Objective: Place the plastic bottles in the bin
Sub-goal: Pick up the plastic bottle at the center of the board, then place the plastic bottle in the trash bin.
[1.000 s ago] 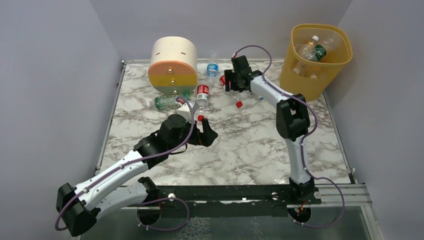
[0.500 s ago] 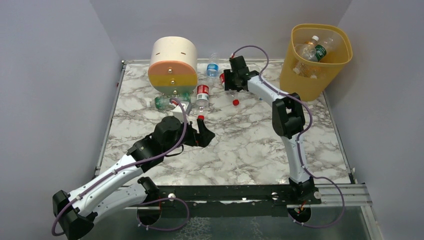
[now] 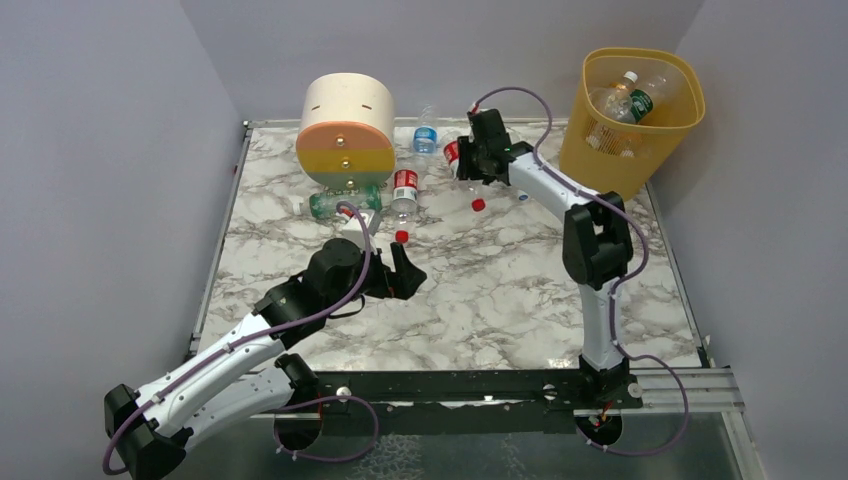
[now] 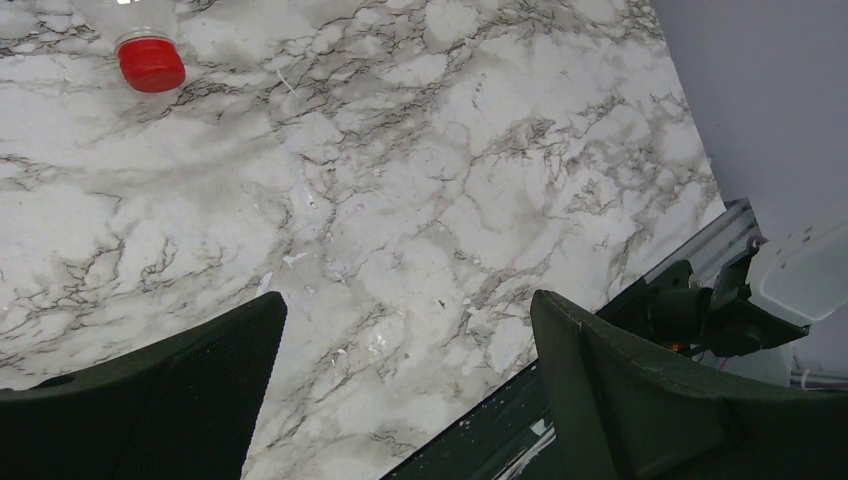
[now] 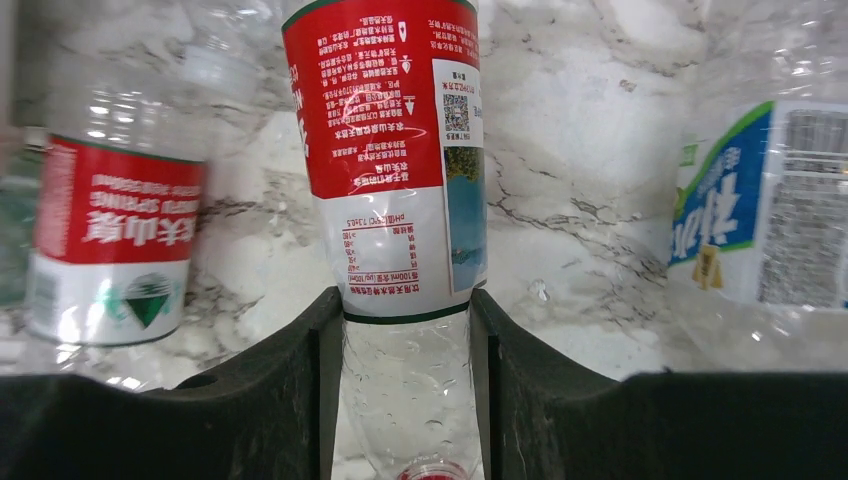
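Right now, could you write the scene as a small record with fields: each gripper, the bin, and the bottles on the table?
left gripper: open, empty, above the bare marble table
right gripper: shut on a red-label bottle
beside the held bottle: second red-label bottle on one side, blue-and-green-label bottle on the other
bin: far right corner, binned bottles inside
drawer unit: far left, loose bottles lying in front of it

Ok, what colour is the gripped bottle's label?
The label is red and white; see the right wrist view.
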`<act>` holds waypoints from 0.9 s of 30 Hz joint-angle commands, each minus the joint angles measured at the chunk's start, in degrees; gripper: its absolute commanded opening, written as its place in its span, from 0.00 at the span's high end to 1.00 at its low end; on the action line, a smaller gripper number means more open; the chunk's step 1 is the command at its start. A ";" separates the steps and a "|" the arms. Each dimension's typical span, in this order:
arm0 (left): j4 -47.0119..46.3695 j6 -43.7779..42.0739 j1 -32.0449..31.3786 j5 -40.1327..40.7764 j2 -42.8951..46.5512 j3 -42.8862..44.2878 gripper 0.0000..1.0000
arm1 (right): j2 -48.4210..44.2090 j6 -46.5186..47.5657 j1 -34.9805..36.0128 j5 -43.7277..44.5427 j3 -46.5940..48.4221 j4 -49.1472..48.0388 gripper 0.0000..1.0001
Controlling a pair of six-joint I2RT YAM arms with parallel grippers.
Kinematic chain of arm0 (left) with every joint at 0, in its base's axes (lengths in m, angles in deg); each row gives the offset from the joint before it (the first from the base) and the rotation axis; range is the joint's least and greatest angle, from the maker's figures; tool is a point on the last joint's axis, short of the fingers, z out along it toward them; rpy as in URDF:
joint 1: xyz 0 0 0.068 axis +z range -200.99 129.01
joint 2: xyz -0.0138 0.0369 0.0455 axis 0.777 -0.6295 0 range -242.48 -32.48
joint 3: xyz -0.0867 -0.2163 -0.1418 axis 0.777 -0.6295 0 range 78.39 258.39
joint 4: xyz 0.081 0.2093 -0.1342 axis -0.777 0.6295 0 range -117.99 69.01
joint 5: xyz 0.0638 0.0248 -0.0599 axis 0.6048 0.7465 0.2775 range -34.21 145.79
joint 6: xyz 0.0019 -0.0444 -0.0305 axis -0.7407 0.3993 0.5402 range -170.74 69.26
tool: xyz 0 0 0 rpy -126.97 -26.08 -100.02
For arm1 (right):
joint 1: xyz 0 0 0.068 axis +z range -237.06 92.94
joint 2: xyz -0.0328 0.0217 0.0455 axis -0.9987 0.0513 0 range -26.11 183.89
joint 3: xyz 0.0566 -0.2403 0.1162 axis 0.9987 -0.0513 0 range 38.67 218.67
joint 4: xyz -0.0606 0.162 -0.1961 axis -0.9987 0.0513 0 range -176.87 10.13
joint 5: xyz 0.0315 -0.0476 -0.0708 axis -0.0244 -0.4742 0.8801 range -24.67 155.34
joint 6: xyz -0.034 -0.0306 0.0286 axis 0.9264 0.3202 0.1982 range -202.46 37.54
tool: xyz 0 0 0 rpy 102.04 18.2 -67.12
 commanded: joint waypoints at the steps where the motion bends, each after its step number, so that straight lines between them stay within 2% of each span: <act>1: -0.75 -0.22 0.11 1.29 0.55 0.41 0.01 | -11.84 0.08 0.21 -1.22 -1.26 -1.39 0.60; 7: -1.35 -1.22 0.06 1.33 -0.71 1.33 0.01 | -19.62 0.97 0.15 -2.30 2.92 1.36 0.60; 15: -3.20 -1.59 0.12 -0.08 -3.31 1.34 0.01 | -25.67 3.39 -2.37 2.26 11.83 4.29 0.60; 22: -4.80 -2.11 0.12 -0.87 -5.83 1.95 0.01 | -24.00 -0.14 -16.23 -3.33 23.61 10.19 0.60; 27: -5.71 -2.21 0.06 -1.40 -7.27 2.19 0.01 | -25.75 -3.54 -26.53 -5.50 23.17 9.39 0.60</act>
